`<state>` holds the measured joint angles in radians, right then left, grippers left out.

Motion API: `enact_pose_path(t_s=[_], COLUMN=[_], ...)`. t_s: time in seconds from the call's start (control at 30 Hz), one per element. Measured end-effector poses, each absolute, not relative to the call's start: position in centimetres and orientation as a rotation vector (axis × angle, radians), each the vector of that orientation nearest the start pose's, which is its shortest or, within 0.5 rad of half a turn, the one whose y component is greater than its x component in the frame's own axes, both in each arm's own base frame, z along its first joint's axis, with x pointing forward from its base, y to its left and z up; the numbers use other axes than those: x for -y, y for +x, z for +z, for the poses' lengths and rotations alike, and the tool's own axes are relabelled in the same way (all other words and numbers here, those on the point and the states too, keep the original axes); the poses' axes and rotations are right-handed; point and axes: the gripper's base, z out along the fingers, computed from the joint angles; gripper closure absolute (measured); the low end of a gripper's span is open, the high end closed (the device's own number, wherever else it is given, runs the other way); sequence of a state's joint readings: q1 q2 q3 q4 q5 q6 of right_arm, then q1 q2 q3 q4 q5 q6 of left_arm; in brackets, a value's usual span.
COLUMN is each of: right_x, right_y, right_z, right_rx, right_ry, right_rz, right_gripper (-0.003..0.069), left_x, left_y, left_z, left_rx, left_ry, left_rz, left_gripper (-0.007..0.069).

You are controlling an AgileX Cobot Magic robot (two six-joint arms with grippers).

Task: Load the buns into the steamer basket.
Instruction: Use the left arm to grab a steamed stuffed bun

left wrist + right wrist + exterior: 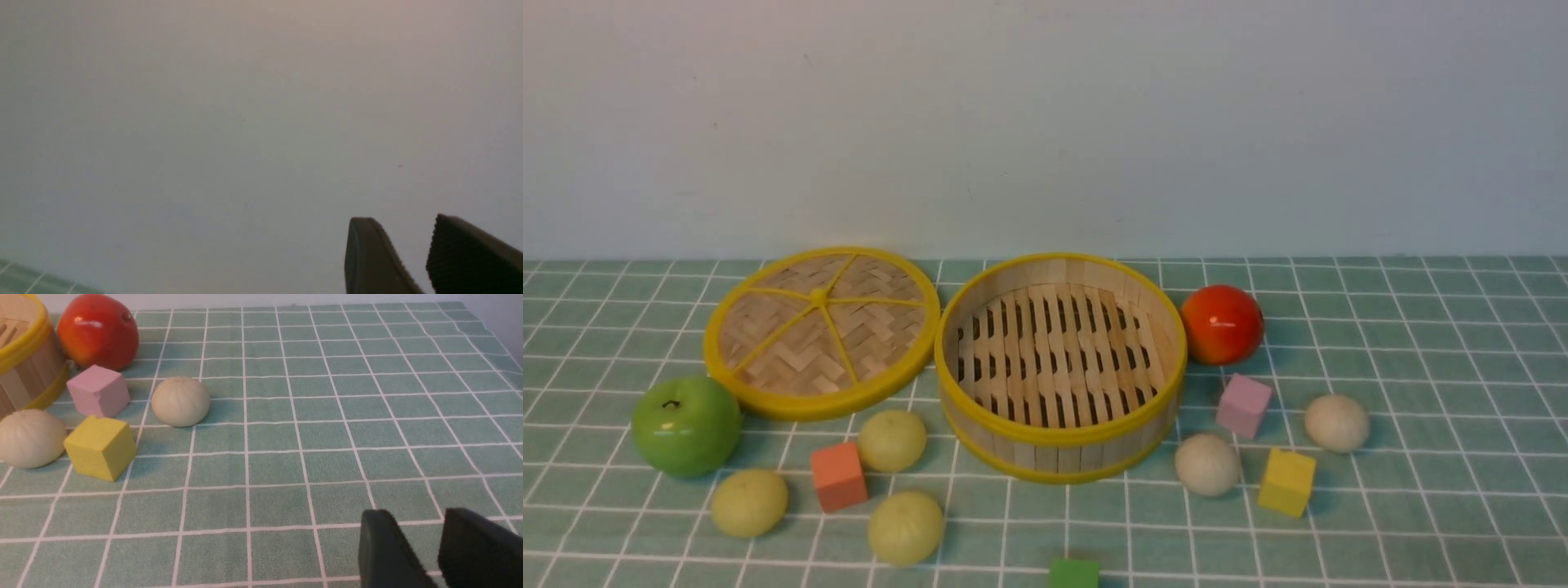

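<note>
Steamer basket [1062, 457]: mid-desk [1421, 367], mouth up, empty, so ready to receive.
Yellow-green buns [892, 440]: three, off the basket's front left, one just beside its wall.
Off-white buns [1207, 464]: two, off the basket's front right, likely the right arm's share.
Lid [821, 331]: flat, apparently touching the basket's left rim, set aside to free the mouth.
Apple [685, 425], red fruit [1222, 324], coloured blocks [838, 476]: scattered round the basket, probably as distractors.
Left gripper [402, 222]: raised, facing the wall; partly apart, empty.
Right gripper [414, 516]: over bare desk right of the basket; partly apart, empty.
</note>
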<state>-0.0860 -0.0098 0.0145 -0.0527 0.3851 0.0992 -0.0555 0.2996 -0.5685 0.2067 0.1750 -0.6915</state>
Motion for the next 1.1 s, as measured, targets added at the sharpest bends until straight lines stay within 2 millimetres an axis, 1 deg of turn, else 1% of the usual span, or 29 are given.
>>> enact_pose_path(t_s=[0.03,0.07,0.1,0.13,0.17,0.23,0.27,0.33,0.4,0.43,0.47,0.5,0.53,0.6,0.67,0.7,0.73,0.77,0.8,0.83,0.87,0.93,0.97,1.0,1.1], right_x=[0.6,0.6,0.6,0.6,0.6,0.6,0.6,0.6,0.6,0.6,0.6,0.6,0.6,0.6,0.6,0.6,0.6,0.6,0.6,0.6,0.6,0.6,0.6,0.6,0.6], right_y=[5.2,5.2,5.2,5.2,5.2,5.2,5.2,5.2,5.2,5.2,5.2,5.2,5.2,5.2,5.2,5.2,5.2,5.2,5.2,5.2,5.2,5.2,5.2,5.2,5.2], right_z=[17.4,17.4,17.4,17.4,17.4,17.4,17.4,17.4,17.4,17.4,17.4,17.4,17.4,17.4,17.4,17.4,17.4,17.4,17.4,17.4,17.4,17.4,17.4,17.4,17.4], right_rx=[-1.868,-1.868,-1.868,-1.868,-1.868,-1.868,-1.868,-1.868,-1.868,-1.868,-1.868,-1.868,-1.868,-1.868,-1.868,-1.868,-1.868,-1.868,-1.868,-1.868,-1.868,-1.868,-1.868,-1.868,-1.868], right_ry=[0.141,0.141,0.141,0.141,0.141,0.141,0.141,0.141,0.141,0.141,0.141,0.141,0.141,0.141,0.141,0.141,0.141,0.141,0.141,0.141,0.141,0.141,0.141,0.141,0.141], right_rz=[-0.043,-0.043,-0.043,-0.043,-0.043,-0.043,-0.043,-0.043,-0.043,-0.043,-0.043,-0.043,-0.043,-0.043,-0.043,-0.043,-0.043,-0.043,-0.043,-0.043,-0.043,-0.043,-0.043,-0.043,-0.043], right_gripper=[0.0421,0.0421,0.0421,0.0421,0.0421,0.0421,0.0421,0.0421,0.0421,0.0421,0.0421,0.0421,0.0421,0.0421,0.0421,0.0421,0.0421,0.0421,0.0421,0.0421,0.0421,0.0421,0.0421,0.0421,0.0421], left_x=[-0.1,-0.2,-0.2,-0.3,-0.4,-0.5,-0.5,-0.5,-0.3,-0.2,0.0,0.4,0.7,1.2,1.7,1.8,2.3,2.6,2.8,3.1,3.1,3.3,3.2,3.0,2.6], left_y=[6.7,7.4,7.5,9.0,10.3,11.8,13.1,14.6,16.4,16.6,17.6,19.1,20.1,22.0,23.7,24.0,25.6,26.5,27.4,28.7,28.9,30.5,31.0,31.5,32.0], left_z=[37.6,38.0,38.3,38.1,37.5,36.5,35.5,34.5,33.0,32.8,31.9,30.5,29.6,28.1,27.0,27.2,26.5,26.5,26.0,25.6,25.6,24.8,24.6,23.9,22.8], left_rx=[-1.444,-1.507,-1.515,-1.652,-1.754,-1.865,-1.947,-2.026,-2.123,-2.134,-2.182,-2.267,-2.326,-2.449,-2.551,-2.554,-2.627,-2.649,-2.688,-2.732,-2.738,-2.801,-2.817,-2.849,-2.883], left_ry=[-0.368,-0.394,-0.398,-0.438,-0.458,-0.470,-0.479,-0.490,-0.520,-0.527,-0.547,-0.593,-0.610,-0.604,-0.554,-0.554,-0.502,-0.473,-0.461,-0.447,-0.447,-0.450,-0.459,-0.481,-0.525], left_rz=[-0.407,-0.388,-0.384,-0.331,-0.283,-0.223,-0.185,-0.158,-0.158,-0.165,-0.174,-0.211,-0.225,-0.244,-0.253,-0.268,-0.293,-0.320,-0.337,-0.358,-0.359,-0.349,-0.331,-0.291,-0.215], left_gripper=[0.0386,0.0386,0.0386,0.0386,0.0386,0.0386,0.0386,0.0386,0.0386,0.0386,0.0386,0.0386,0.0386,0.0386,0.0386,0.0386,0.0386,0.0386,0.0386,0.0386,0.0386,0.0386,0.0386,0.0386,0.0386])
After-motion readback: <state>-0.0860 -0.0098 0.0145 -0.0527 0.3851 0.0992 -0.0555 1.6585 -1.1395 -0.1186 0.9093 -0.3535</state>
